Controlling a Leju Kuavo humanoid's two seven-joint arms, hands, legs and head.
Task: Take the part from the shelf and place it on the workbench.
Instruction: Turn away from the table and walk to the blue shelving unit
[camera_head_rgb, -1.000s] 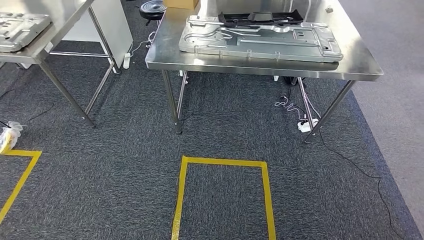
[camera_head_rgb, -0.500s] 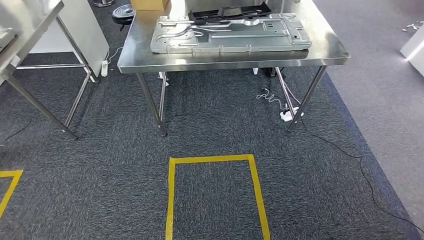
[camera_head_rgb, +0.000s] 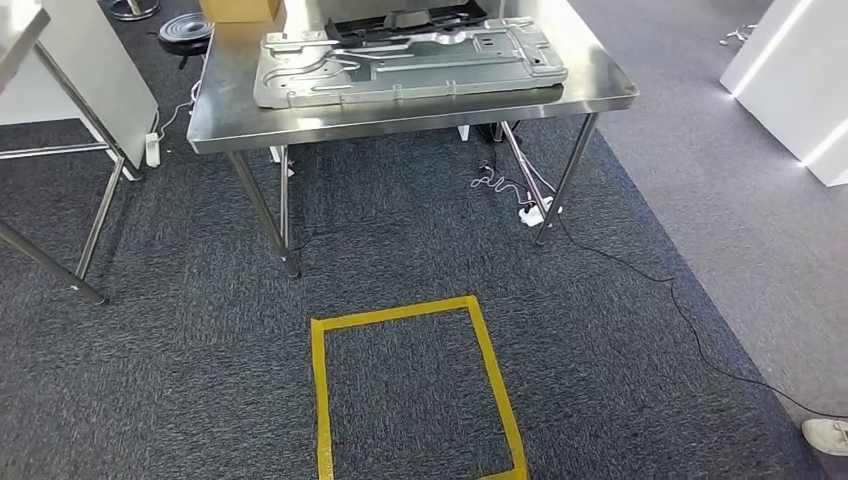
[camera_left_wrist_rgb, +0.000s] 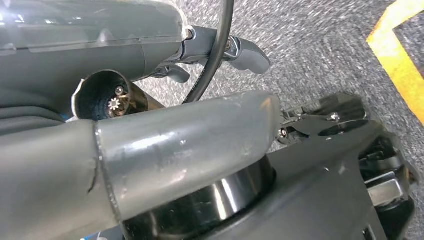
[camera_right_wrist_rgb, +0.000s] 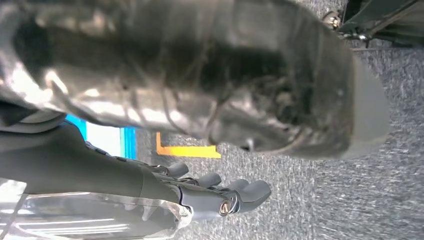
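Two parts lie on the workbench (camera_head_rgb: 400, 118), far edge cropped.

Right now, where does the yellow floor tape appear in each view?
Head view: yellow tape square on the grey carpet, before the steel table.
Left wrist view: tape strip beyond the left hand.
Right wrist view: tape corner beside the right hand.
Shared landmark: the grey carpet.

Head view bright, even overhead light; glare on the steel workbench (camera_head_rgb: 420, 110) top, soft shadow beneath. Wrist views close-up: the large part nearest the right lens blurs, carpet (camera_left_wrist_rgb: 320, 45) sharp.
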